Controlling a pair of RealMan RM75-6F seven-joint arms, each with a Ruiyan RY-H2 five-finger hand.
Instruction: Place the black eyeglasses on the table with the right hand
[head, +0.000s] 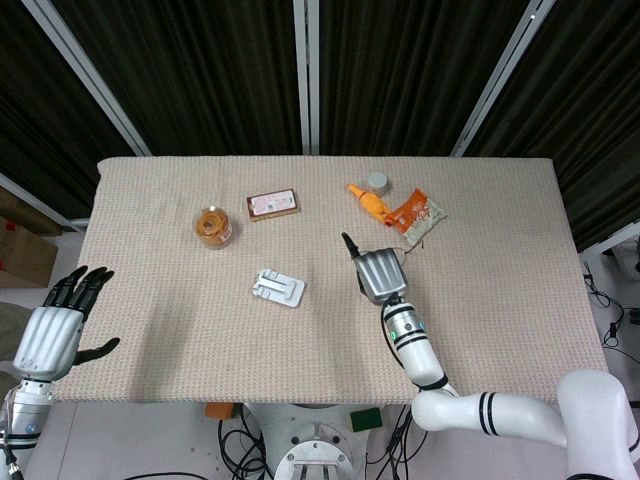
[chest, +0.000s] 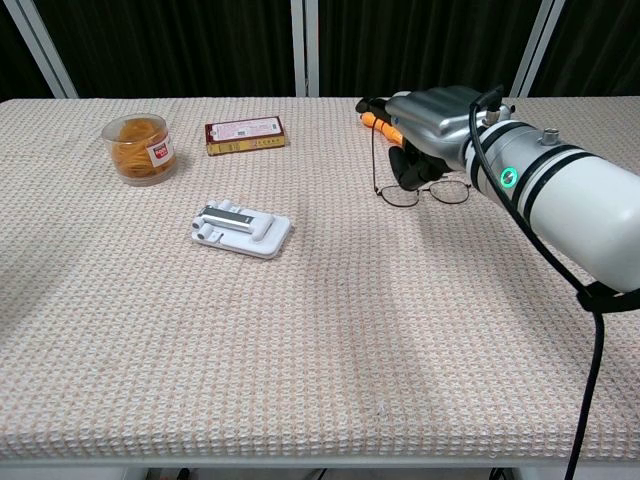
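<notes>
The black eyeglasses (chest: 426, 192) show in the chest view with both thin-rimmed lenses low against the woven table (chest: 320, 330), right of centre. One temple stands upright in front of my right hand (chest: 428, 118). That hand hovers just above them, its dark fingers (chest: 408, 165) curled down onto the frame. In the head view my right hand (head: 378, 272) covers the glasses almost wholly. My left hand (head: 55, 335) hangs off the table's front left corner, fingers spread, holding nothing.
A white plastic holder (chest: 241, 228) lies mid-table. At the back left stand a jar of orange pieces (chest: 140, 148) and a red-brown box (chest: 245, 134). Behind the glasses are an orange item (head: 368, 203), a small white pot (head: 377, 183) and an orange packet (head: 417, 213).
</notes>
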